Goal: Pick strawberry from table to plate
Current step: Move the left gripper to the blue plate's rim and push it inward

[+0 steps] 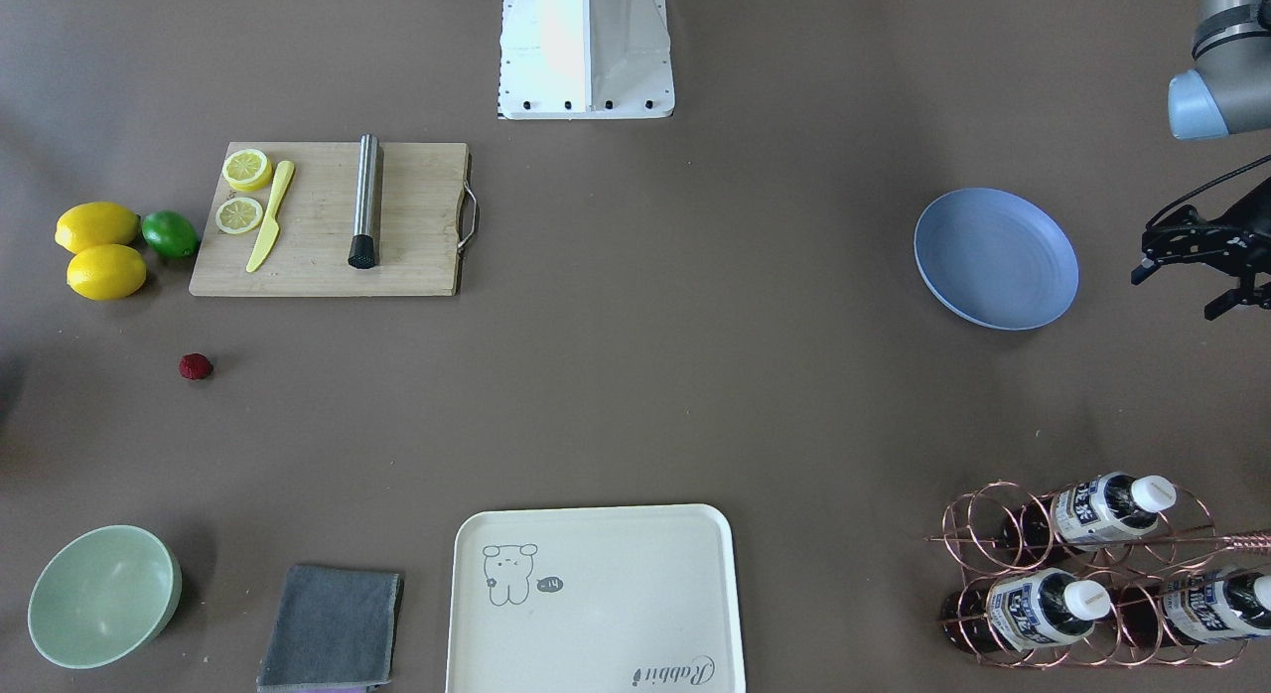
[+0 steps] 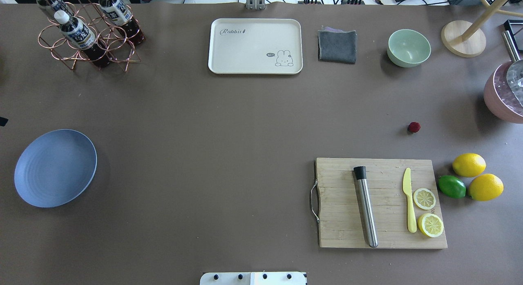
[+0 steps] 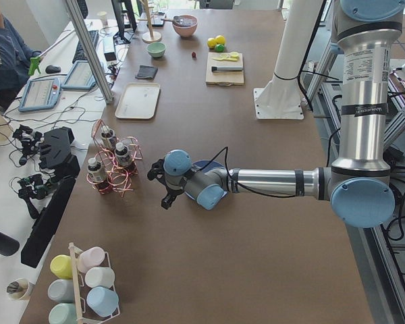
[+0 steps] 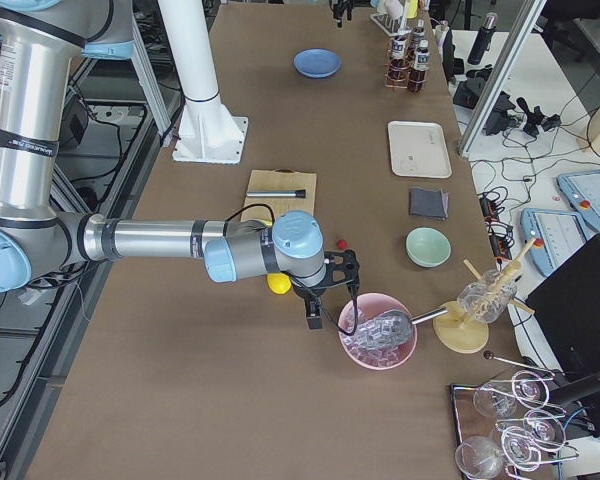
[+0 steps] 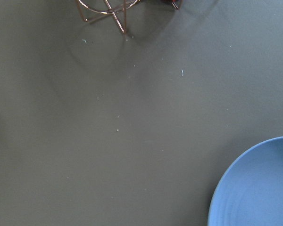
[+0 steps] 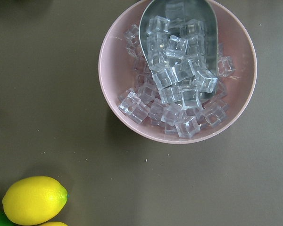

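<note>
The strawberry (image 1: 196,366) (image 2: 414,127) is a tiny dark-red berry lying alone on the brown table (image 1: 675,375), in front of the lemons; it also shows as a red speck (image 4: 342,242). The light-blue plate (image 1: 996,258) (image 2: 55,167) (image 5: 254,188) sits empty at the opposite end. My left gripper (image 1: 1179,291) (image 3: 159,186) hovers just beyond the plate, open and holding nothing. In the exterior right view my right gripper (image 4: 332,295) hangs beside the pink ice bowl, a little way from the strawberry; it is open.
A wooden cutting board (image 2: 382,203) carries a steel muddler, a yellow knife and lemon halves. Two lemons (image 2: 469,164) and a lime (image 2: 452,186) lie beside it. A pink bowl of ice (image 6: 177,70), green bowl (image 2: 408,47), grey cloth (image 2: 337,45), cream tray (image 2: 255,46) and bottle rack (image 2: 88,32) line the far side.
</note>
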